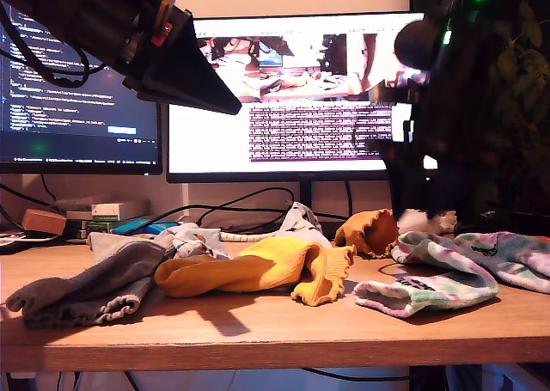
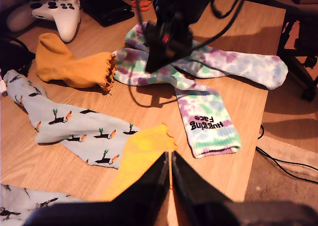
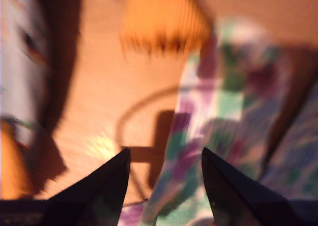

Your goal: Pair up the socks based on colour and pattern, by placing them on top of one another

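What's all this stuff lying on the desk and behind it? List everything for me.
Tie-dye socks: two, green-purple-white, crossed, touching, the exterior view's right.
Mustard socks: two; one front centre, other further back.
Printed socks: two, pale grey-blue with small figures, mid-desk.
Grey sock: one, the exterior view's left.
Game controller: one, white, back of the desk.
Monitors: two, lit, behind the desk.
Desk: one, wooden.
My first gripper: black, fingers together, above the front mustard sock.
My second gripper: black, fingers apart, above a tie-dye sock.
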Motion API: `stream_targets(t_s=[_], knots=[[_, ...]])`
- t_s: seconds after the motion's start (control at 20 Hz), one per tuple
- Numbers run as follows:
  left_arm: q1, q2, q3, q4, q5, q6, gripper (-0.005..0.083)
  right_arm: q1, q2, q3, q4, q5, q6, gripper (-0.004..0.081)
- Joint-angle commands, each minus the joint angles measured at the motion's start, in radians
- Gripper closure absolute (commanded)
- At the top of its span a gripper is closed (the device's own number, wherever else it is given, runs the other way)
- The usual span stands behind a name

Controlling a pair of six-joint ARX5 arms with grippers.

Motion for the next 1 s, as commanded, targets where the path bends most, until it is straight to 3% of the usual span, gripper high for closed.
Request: stream_targets(t_s=[0.0, 0.2, 0.25, 0.35, 0.4, 0.7, 0.95], knots=[[-0.003, 0.003, -0.014, 0.003, 0.004, -0.008, 0.0797, 0.005, 0.026, -0.013, -0.012, 0.0, 0.0, 0.0366], [-0.003, 0.003, -0.015, 0.003, 0.004, -0.023, 0.0797, 0.005, 0.047, -0.013, -0.009, 0.037, -0.004, 0.0385], [-0.003, 0.003, -0.015, 0.003, 0.004, -0.024, 0.0797, 0.006, 0.047, -0.013, 0.006, 0.048, -0.005, 0.046], [-0.002, 0.003, -0.014, 0.002, 0.004, -0.029, 0.0797, 0.005, 0.047, -0.013, 0.015, 0.053, -0.007, 0.0739], [-0.003, 0.003, -0.015, 0.0, 0.004, -0.031, 0.0797, 0.005, 0.047, -0.013, 0.017, 0.054, -0.007, 0.0772], [-0.003, 0.003, -0.015, -0.023, 0.004, -0.031, 0.0797, 0.005, 0.043, -0.013, -0.001, 0.05, -0.034, 0.0783], [-0.003, 0.003, -0.014, -0.019, 0.004, -0.03, 0.0797, 0.006, -0.016, -0.013, -0.062, -0.037, -0.063, 0.0783]])
